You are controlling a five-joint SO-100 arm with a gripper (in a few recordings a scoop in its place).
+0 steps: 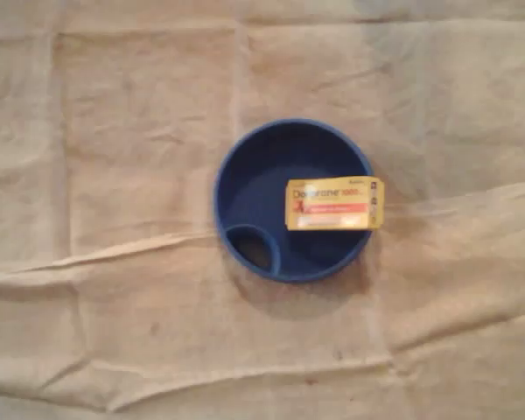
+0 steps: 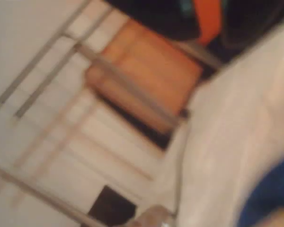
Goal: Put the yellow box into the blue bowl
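In the overhead view the blue bowl [image 1: 245, 149] stands near the middle of the cloth-covered table. The yellow box [image 1: 333, 204], with red print, lies flat in the bowl's right half. Its right end reaches over the bowl's rim. The wrist view is blurred and tilted. A piece of the blue bowl [image 2: 270, 196] shows at its lower right corner, with a pale yellowish smear just below it that I cannot identify.
A creased beige cloth [image 1: 122, 175] covers the whole table, with folds running across the front. Inside the bowl at the lower left is a small round loop [image 1: 254, 247]. The wrist view looks past the white cloth [image 2: 236, 118] to an orange-brown furniture piece [image 2: 146, 71].
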